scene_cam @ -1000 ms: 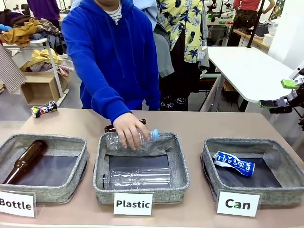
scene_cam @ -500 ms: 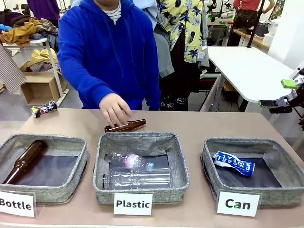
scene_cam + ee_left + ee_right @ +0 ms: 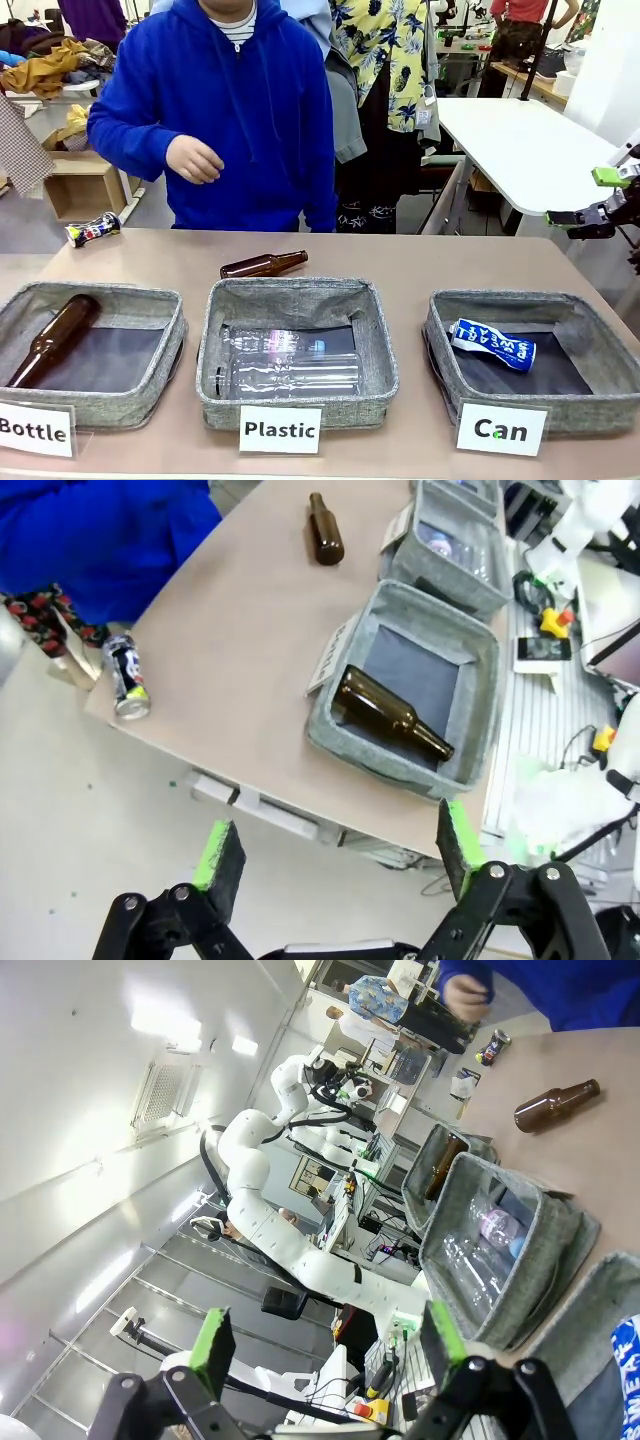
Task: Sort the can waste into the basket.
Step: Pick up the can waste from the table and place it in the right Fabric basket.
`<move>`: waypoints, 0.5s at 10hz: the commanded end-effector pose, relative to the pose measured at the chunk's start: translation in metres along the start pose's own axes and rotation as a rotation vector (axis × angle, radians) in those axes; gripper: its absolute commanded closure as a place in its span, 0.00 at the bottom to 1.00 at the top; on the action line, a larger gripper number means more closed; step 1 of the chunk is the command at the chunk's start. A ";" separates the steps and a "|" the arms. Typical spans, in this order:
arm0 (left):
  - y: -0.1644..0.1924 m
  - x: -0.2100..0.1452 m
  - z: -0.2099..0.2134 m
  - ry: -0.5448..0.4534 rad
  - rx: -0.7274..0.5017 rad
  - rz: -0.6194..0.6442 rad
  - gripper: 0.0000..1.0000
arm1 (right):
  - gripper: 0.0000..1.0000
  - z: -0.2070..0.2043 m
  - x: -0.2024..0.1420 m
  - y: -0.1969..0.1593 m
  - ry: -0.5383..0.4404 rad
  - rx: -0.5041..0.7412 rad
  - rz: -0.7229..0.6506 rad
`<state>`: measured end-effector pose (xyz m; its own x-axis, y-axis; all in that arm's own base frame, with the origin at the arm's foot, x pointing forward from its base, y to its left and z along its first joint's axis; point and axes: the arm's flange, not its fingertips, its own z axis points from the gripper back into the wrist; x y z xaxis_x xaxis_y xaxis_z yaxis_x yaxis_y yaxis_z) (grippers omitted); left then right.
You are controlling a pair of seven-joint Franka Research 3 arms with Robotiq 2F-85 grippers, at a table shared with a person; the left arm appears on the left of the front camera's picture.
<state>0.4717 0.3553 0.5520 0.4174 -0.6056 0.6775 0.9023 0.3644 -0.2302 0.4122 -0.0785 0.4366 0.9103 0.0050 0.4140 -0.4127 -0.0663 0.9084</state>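
Lying on its side on the dark floor of the basket (image 3: 437,345) with the "Can" card, the dented blue-and-white can (image 3: 492,345) looks sorted to me. The dark can (image 3: 92,229) is not. It lies at the back left corner of the bench (image 3: 420,262), well apart from that basket, so I think it is the one left to move. The left tool (image 3: 338,850) hangs out past the bench edge with its jaws wide apart and nothing between them. The right tool (image 3: 585,198) sits off to the right side, also wide open and empty. I guess both hang back to leave the person room; the person's hand (image 3: 195,160) is up by the chest. A brown bottle (image 3: 263,265) lies loose on the bench behind the "Plastic" basket (image 3: 215,350). From the front you can read the cards. The left wrist view looks down from outside the bench and shows the dark can's silver end near the corner, with bare bench around it, so it looks easy to reach from that side.
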 end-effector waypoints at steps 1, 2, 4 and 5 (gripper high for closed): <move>-0.010 0.004 -0.012 0.007 0.020 -0.008 0.00 | 0.00 0.001 -0.002 0.003 0.010 0.003 0.016; -0.004 0.018 -0.020 0.047 0.015 -0.014 0.00 | 0.00 0.001 -0.002 0.003 0.010 0.003 0.016; 0.016 0.060 -0.047 0.163 -0.011 -0.017 0.00 | 0.00 0.001 -0.002 0.003 0.010 0.003 0.016; 0.033 0.082 -0.065 0.204 -0.029 0.006 0.00 | 0.00 0.001 -0.002 0.003 0.010 0.003 0.016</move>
<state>0.5274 0.2864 0.5561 0.4051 -0.6982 0.5903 0.9132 0.3407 -0.2236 0.4122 -0.0785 0.4367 0.9102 0.0051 0.4142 -0.4130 -0.0662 0.9083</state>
